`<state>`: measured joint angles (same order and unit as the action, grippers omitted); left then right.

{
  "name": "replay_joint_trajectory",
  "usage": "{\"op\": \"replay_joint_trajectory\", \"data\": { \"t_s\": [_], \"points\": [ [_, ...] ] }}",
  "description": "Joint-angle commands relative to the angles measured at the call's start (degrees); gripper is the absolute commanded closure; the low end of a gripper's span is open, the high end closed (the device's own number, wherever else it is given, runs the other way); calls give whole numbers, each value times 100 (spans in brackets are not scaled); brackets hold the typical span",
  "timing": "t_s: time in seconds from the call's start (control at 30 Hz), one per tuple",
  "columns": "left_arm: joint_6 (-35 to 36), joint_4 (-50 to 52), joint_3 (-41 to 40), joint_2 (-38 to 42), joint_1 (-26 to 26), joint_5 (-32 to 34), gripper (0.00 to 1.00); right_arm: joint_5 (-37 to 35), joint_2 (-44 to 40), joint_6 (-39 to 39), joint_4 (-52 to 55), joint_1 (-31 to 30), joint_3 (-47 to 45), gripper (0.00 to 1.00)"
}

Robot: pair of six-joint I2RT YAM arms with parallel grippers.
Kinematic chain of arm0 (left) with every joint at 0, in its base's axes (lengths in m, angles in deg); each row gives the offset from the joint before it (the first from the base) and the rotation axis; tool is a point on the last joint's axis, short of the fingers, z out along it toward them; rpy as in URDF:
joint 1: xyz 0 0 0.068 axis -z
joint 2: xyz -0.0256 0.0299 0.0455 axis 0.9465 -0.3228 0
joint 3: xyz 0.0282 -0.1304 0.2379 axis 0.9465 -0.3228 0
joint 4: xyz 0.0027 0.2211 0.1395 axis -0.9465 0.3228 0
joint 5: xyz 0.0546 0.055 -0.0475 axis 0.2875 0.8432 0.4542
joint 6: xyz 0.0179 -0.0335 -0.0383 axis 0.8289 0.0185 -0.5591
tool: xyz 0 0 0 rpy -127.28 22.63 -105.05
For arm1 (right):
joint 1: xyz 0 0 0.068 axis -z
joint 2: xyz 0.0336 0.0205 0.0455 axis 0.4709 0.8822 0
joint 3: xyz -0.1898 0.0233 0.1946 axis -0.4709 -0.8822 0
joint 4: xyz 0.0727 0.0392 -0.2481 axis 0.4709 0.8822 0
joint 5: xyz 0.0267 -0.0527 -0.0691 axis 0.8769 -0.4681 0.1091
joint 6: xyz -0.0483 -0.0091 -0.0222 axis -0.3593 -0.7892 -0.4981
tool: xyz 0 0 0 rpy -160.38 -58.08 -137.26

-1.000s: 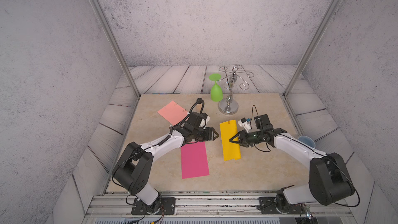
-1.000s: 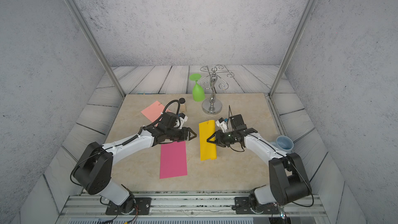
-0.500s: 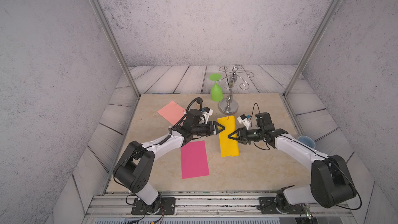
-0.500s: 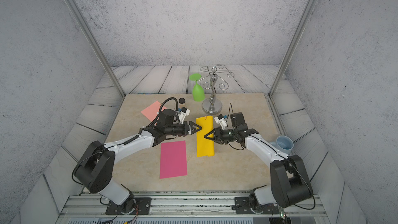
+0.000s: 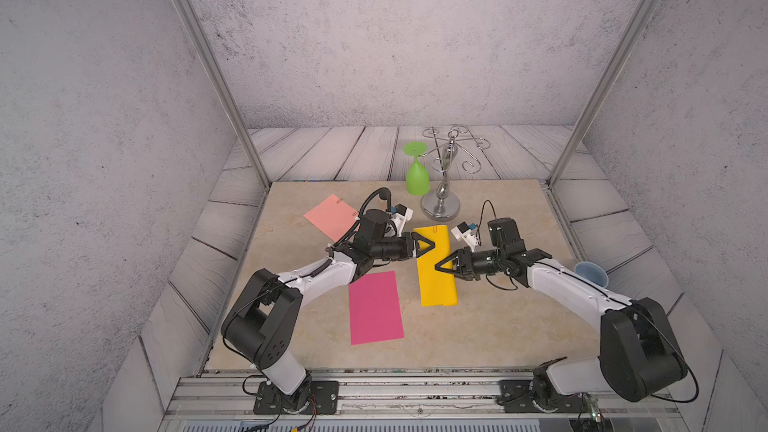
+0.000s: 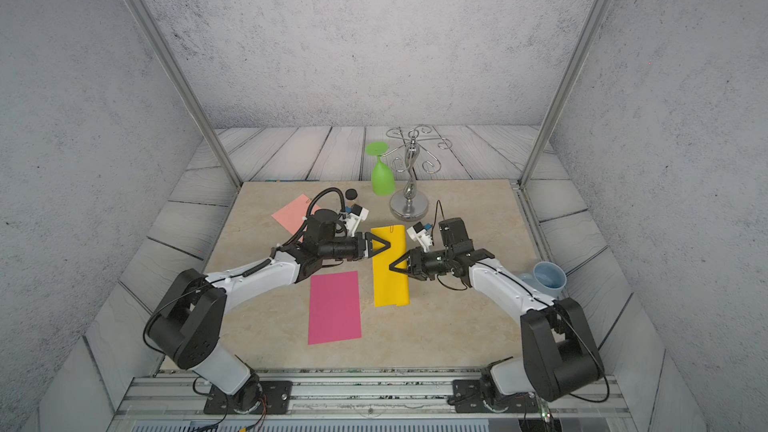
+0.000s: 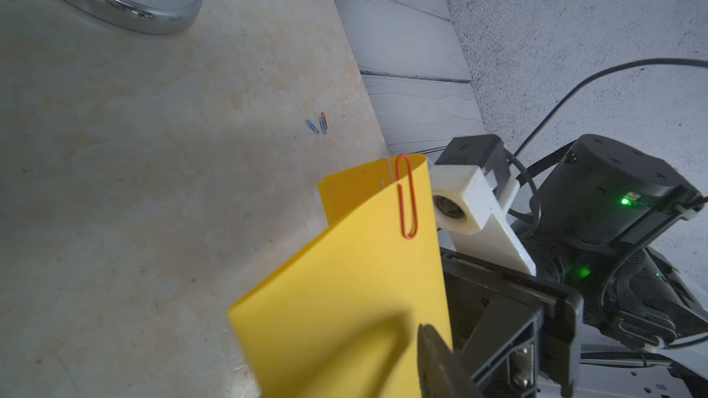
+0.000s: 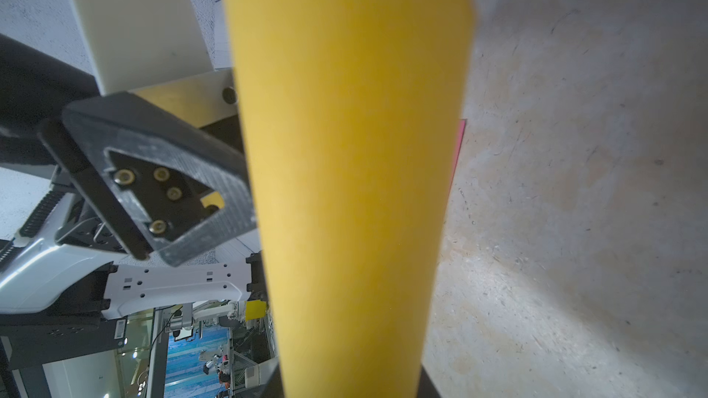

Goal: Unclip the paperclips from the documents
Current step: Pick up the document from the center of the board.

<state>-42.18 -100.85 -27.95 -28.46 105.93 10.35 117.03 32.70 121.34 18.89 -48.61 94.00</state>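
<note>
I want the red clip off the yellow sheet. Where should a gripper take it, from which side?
Pinch the clip at its rounded end on the sheet's far short edge, coming from beyond that edge along the clip's length. It straddles the edge there, so a pull outward should slide it off.

The left gripper (image 5: pixel 433 245) is swinging away from the gap beside the magenta paper sheet (image 5: pixel 376 307) and onto the left edge of the golden yellow rectangular paper sheet (image 5: pixel 436 284), its jaws narrowing. The right gripper (image 5: pixel 436 266) is carrying that yellow sheet slightly back and leftward.
</note>
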Motion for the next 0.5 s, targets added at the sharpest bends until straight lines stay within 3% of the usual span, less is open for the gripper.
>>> {"op": "replay_joint_trajectory", "data": {
  "t_s": [0.0, 0.47],
  "points": [
    [50, -127, -26, 199, -47, -67, 61, 82, 115, -188, 150, -13, -12, 66],
    [-68, -576, -97, 186, -57, -256, 74, 341, 242, -221, 115, -247, 166, 66]
  ]
}}
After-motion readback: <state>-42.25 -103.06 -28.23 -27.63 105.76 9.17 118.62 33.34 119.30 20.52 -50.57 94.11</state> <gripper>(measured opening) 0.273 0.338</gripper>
